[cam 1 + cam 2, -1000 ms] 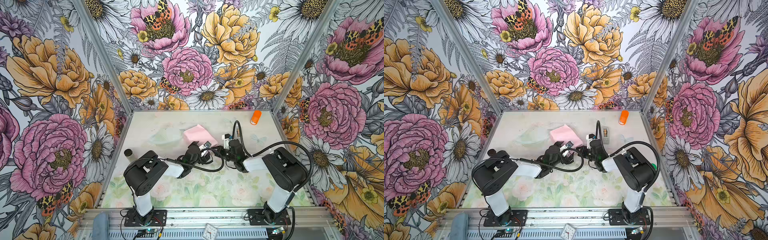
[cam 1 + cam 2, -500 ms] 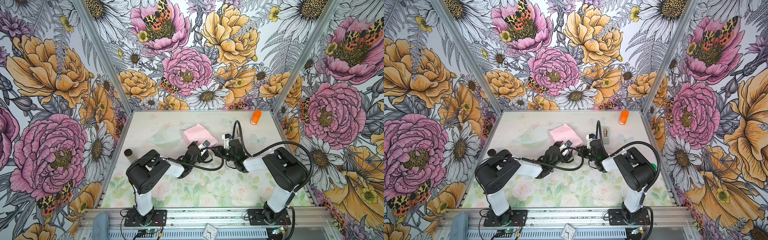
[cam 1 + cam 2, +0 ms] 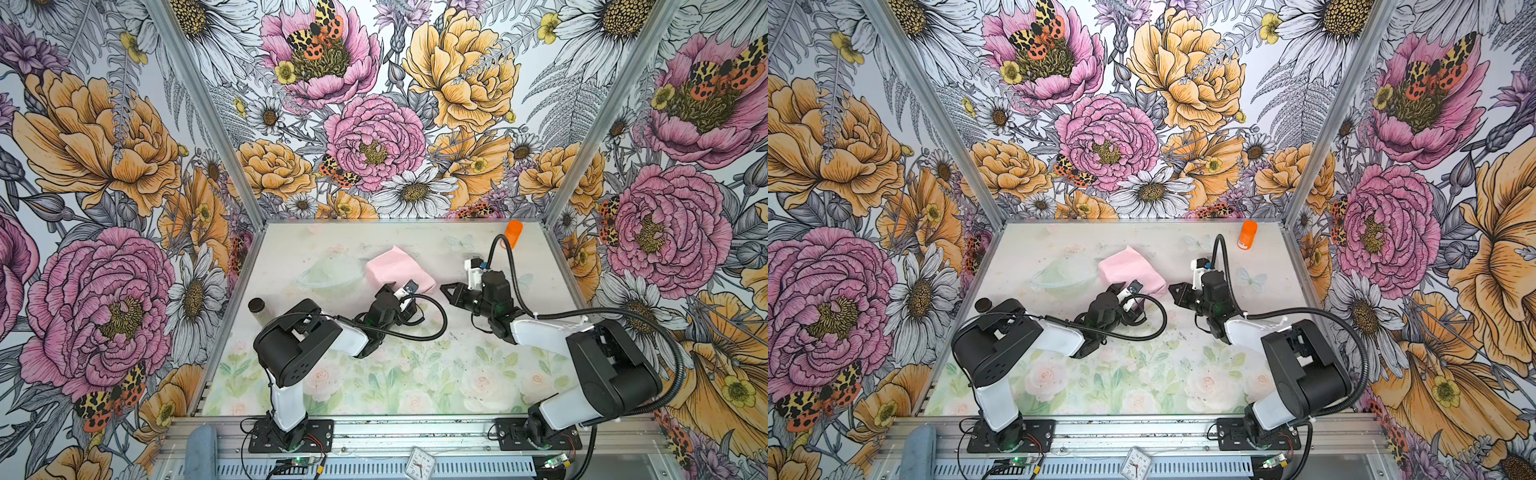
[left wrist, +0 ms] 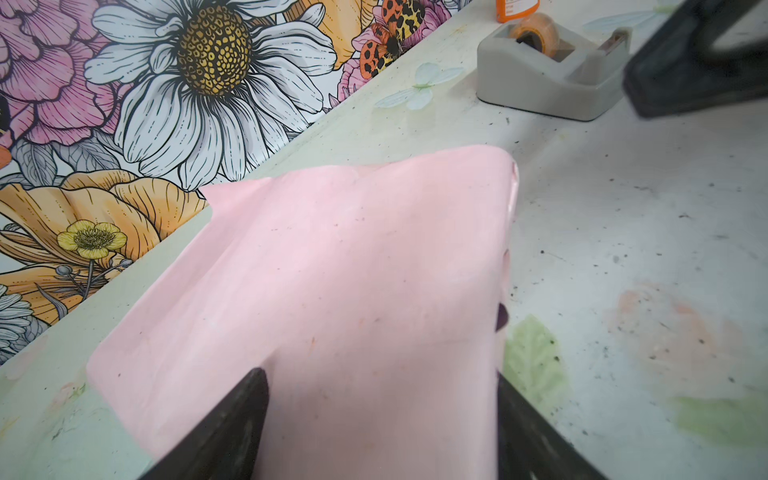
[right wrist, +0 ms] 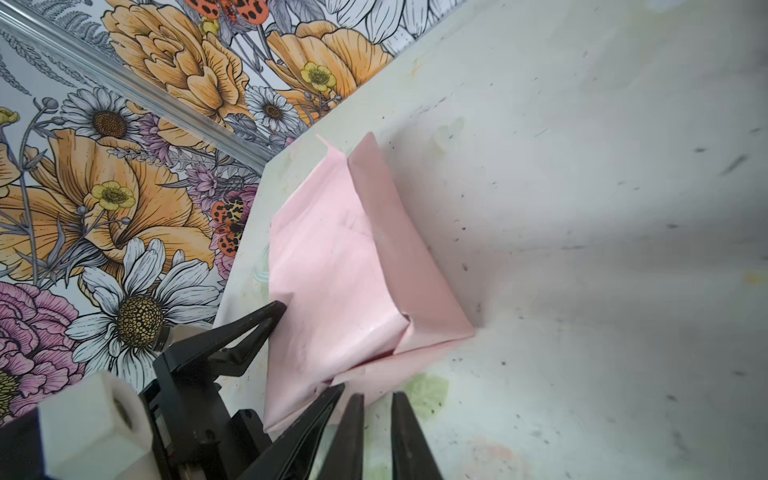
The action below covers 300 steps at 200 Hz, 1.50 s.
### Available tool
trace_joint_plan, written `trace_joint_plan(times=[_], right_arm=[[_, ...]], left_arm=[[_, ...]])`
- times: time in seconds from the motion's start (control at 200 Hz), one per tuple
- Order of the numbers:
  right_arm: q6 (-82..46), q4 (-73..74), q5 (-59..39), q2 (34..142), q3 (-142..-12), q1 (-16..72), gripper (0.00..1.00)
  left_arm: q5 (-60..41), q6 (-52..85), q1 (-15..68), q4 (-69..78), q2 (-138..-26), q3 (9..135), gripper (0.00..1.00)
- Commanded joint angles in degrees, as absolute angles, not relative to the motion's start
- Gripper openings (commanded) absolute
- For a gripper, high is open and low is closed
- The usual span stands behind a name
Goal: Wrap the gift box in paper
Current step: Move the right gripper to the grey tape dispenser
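The paper shows its pale pink face, folded into a parcel on the table's far middle. The gift box is hidden inside it; only a dark sliver shows at one edge. My left gripper straddles the parcel's near end, with a finger pressed against each side. In the right wrist view those fingers flank the paper. My right gripper is moving up and away from the parcel. Its jaws stand a narrow gap apart with nothing between them.
A grey tape dispenser sits beyond the parcel, partly behind the right arm. An orange bottle stands at the far right. A pale green shape is printed on the table top left of the parcel, and a black-capped cylinder stands by the left wall.
My right gripper has drawn back a little to the right, off the parcel, and its jaws have parted slightly. The left gripper's jaws have narrowed onto the parcel's sides.
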State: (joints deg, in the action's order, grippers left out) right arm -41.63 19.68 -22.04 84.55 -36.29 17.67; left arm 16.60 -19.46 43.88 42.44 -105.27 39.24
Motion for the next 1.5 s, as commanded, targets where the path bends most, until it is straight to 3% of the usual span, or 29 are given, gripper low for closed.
trace_joint_plan(times=[0.0, 0.26, 0.565, 1.496], right_arm=[[-28.6, 0.3, -24.2, 81.8, -43.3, 13.6, 0.18], [-13.3, -20.1, -31.1, 94.1, -60.3, 1.7, 0.26], [-9.8, -25.8, -38.8, 107.1, -73.3, -5.8, 0.27], [-1.1, -41.9, -46.4, 122.5, -88.4, -7.3, 0.27]], left_arm=[[15.2, -16.2, 42.6, 38.1, -106.3, 37.4, 0.8], [14.6, -15.1, 42.6, 37.7, -106.4, 37.3, 0.8], [14.3, -15.3, 42.5, 36.7, -106.9, 38.3, 0.8], [13.8, -15.1, 41.7, 36.9, -107.1, 38.8, 0.8]])
